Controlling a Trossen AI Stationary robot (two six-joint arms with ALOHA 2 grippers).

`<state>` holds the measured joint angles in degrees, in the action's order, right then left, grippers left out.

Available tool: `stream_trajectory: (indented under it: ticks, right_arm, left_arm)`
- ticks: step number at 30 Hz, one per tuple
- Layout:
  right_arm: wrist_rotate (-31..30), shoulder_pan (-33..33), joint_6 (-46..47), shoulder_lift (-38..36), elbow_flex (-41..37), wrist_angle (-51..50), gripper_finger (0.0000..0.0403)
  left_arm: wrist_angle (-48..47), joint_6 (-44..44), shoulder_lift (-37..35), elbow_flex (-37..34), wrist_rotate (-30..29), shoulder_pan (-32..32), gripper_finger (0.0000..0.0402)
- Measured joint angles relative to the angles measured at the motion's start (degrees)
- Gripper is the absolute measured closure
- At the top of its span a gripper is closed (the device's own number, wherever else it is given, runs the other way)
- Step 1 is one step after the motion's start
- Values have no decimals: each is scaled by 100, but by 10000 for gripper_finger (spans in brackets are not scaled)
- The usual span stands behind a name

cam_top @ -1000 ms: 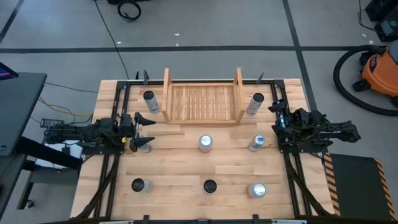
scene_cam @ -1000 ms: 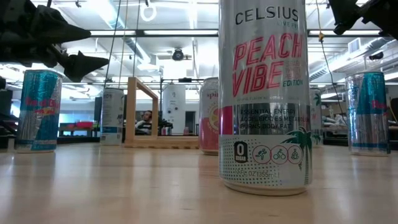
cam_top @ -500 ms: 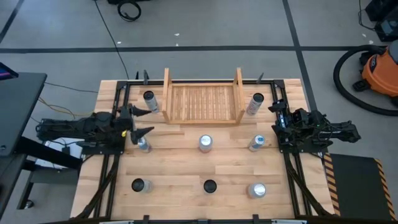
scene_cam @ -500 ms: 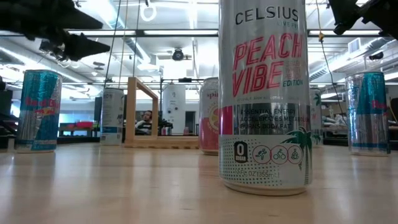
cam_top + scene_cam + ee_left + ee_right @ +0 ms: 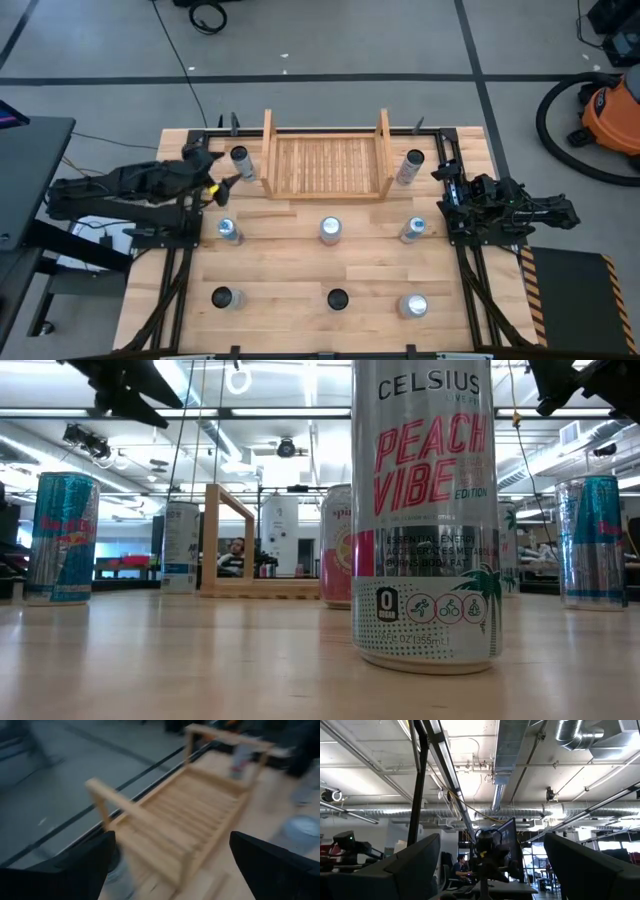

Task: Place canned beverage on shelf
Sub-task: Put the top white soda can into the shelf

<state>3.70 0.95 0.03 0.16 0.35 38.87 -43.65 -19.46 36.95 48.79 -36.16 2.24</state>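
The left gripper (image 5: 222,170) stands wide and holds nothing, high over the worktop (image 5: 300,280) at about ten o'clock, just beside the dark-topped can (image 5: 240,157) outside the shelf's left board. The right gripper (image 5: 447,190) is also spread and empty, parked at three o'clock near the worktop's edge.

The shelf (image 5: 327,165), a slatted wooden rack between two upright boards, sits at twelve o'clock with no can on it yet. The step in hand looks like an approach to that dark-topped can. To do it well, I would centre the open jaws on the can, come down until they span its middle, close squarely, then lift clear of the side board before moving over the slats.

The high view gives the whole layout: eight cans around the shelf, including the silver can (image 5: 228,231) at nine o'clock. The left wrist view shows the shelf (image 5: 190,815) between that arm's fingers (image 5: 85,865), blurred, as the top view cannot. The low view is filled by the Celsius can (image 5: 425,510); the right wrist view sees mostly ceiling.
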Motion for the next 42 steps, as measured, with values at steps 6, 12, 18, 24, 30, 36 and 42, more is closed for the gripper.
stream_trajectory:
  ticks: [6,12,18,24,30,36,42]
  right_arm:
    - [0,1,0,-1,1,1,36]
    - [2,2,0,-2,1,0,36]
    - [0,2,0,0,1,1,36]
    - [0,0,0,0,1,0,36]
    - [0,0,0,-2,1,2,36]
    - [0,1,0,0,0,1,36]
    - [0,2,0,0,1,0,36]
  left_arm:
    - [-652,-34,714,661,-8,984,3]
    - [-626,57,1406,754,762,2121,3]
    - [-548,1,2261,754,1383,3130,3]
    - [-496,-139,2784,752,1967,3528,3]
    - [-216,-392,3087,752,2396,3546,3]
    - [-205,-499,3341,750,2376,3548,3]
    - [-198,-547,3469,748,2379,3542,3]
